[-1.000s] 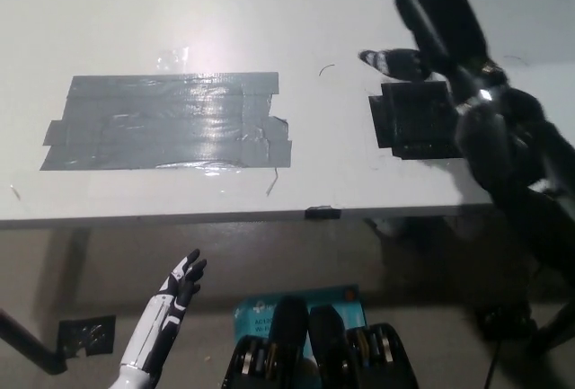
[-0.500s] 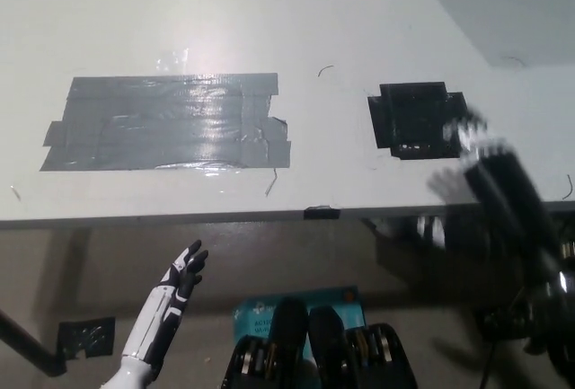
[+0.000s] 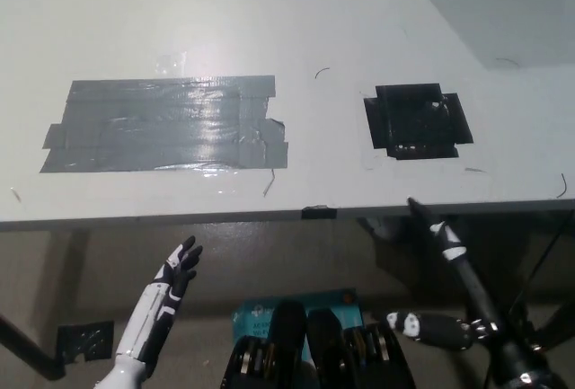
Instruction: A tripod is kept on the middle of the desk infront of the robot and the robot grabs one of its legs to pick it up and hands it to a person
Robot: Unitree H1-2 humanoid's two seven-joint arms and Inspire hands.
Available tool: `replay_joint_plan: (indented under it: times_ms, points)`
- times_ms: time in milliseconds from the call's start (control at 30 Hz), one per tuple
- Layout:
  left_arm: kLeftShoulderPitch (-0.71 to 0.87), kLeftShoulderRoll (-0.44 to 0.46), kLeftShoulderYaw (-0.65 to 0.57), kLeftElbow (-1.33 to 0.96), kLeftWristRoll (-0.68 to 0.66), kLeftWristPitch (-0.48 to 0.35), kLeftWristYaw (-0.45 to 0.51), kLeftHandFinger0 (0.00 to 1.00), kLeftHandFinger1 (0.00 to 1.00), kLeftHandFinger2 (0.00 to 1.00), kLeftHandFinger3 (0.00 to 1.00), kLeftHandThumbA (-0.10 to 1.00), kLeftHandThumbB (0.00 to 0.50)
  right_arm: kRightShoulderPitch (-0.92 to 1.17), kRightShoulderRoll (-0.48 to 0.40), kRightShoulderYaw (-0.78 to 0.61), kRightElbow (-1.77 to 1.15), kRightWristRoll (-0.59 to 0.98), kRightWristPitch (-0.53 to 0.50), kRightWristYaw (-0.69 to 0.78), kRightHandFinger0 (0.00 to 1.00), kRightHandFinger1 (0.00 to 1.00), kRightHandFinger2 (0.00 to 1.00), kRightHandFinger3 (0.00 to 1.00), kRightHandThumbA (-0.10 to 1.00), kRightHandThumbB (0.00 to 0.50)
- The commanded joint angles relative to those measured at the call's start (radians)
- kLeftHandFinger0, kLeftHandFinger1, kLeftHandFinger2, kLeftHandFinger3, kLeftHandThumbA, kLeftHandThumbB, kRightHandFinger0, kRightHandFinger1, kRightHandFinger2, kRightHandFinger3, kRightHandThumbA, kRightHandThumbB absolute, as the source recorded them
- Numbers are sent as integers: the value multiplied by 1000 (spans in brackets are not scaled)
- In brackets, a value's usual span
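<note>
No tripod on the table [image 3: 359, 12] — its handling cannot be judged. Left robot hand [image 3: 175, 272] and right robot hand [image 3: 469, 281] are off its near edge, fingers spread, empty.

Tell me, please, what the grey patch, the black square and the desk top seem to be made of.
Grey patch: overlapping strips of grey tape, probably duct tape; glossy, with wrinkles, glare and ragged ends. Black square: likely black tape, more matt, with stepped edges and small glints. Desk top: smooth white board, perhaps laminate or painted; it cannot be told which.
</note>
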Motion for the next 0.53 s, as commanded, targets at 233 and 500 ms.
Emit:
replay_joint_plan:
  times_ms: [233, 500]
  points:
    - [-12, -4, 36, 8, 4, -97, 27, 1000, 1000, 1000, 1000, 1000, 113, -2, 47, -52, 88, 203, -11, 219, 1000, 1000, 1000, 1000, 1000, 279]
    - [-13, -6, 44, 4, 0, -101, 23, 1000, 1000, 1000, 1000, 1000, 101, 1, 54, -62, 105, 175, 7, 250, 1000, 1000, 1000, 1000, 1000, 255]
